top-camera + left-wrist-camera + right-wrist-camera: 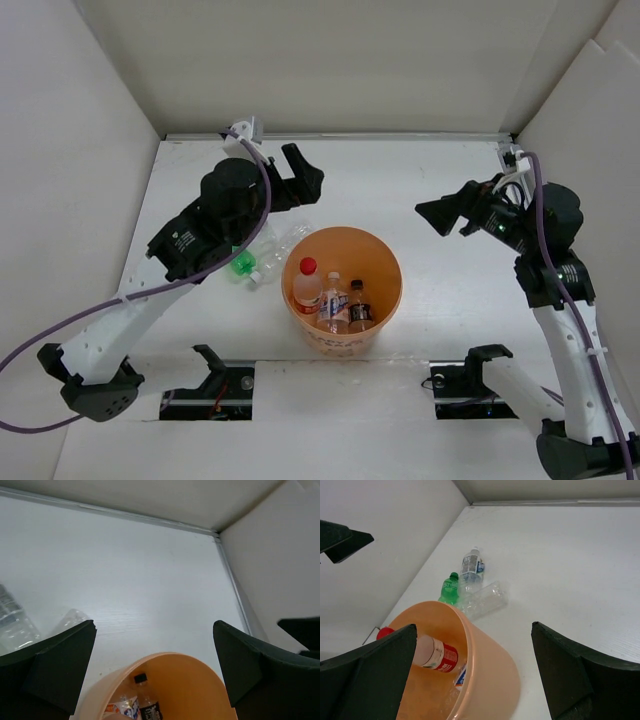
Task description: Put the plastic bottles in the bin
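Note:
The orange bin point(375, 258) stands at the table's middle with three bottles in it: a red-capped one point(308, 284), a white-capped one point(333, 303) and a black-capped one point(359, 307). Left of the bin lie a green bottle point(242, 264) and two clear bottles point(272, 250), close together. My left gripper point(303, 181) is open and empty above the table behind these bottles. My right gripper point(445, 207) is open and empty, raised to the right of the bin. The right wrist view shows the bin point(492, 665), the green bottle point(450, 587) and the clear bottles point(487, 600).
White walls enclose the table at the back and both sides. The left wrist view shows the bin's rim point(160, 659), a clear bottle point(16, 625) at the left edge and the back right corner of the enclosure point(216, 532).

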Controlling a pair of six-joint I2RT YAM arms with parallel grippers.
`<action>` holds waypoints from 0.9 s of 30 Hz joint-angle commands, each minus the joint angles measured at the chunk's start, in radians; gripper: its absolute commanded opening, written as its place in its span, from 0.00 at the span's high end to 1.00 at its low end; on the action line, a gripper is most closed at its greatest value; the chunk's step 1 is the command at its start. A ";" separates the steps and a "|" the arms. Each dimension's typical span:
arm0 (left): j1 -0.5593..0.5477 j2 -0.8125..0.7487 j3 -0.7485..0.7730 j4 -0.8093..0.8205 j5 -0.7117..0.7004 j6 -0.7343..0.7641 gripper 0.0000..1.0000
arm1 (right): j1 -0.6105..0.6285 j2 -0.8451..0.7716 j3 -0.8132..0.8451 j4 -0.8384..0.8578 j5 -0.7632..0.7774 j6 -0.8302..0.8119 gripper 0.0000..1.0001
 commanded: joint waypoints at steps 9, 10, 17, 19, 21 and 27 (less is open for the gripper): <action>0.393 0.155 -0.065 -0.135 -0.090 -0.152 0.00 | -0.010 0.017 0.022 0.013 -0.018 -0.029 0.00; 0.419 0.155 -0.091 -0.076 -0.064 -0.139 0.00 | -0.010 0.017 0.022 0.013 -0.018 -0.029 0.00; 0.580 0.360 -0.101 0.004 0.126 -0.106 0.00 | 0.021 0.026 -0.006 0.051 -0.058 -0.029 0.00; 0.603 0.417 -0.061 0.015 0.142 -0.106 0.00 | 0.031 0.026 -0.032 0.073 -0.058 -0.006 0.00; 0.603 0.506 -0.032 -0.012 0.133 -0.115 0.00 | 0.041 0.026 -0.041 0.073 -0.058 -0.006 0.00; 0.612 0.664 -0.001 0.001 0.114 -0.138 0.00 | 0.070 0.026 -0.050 0.084 -0.058 0.004 0.00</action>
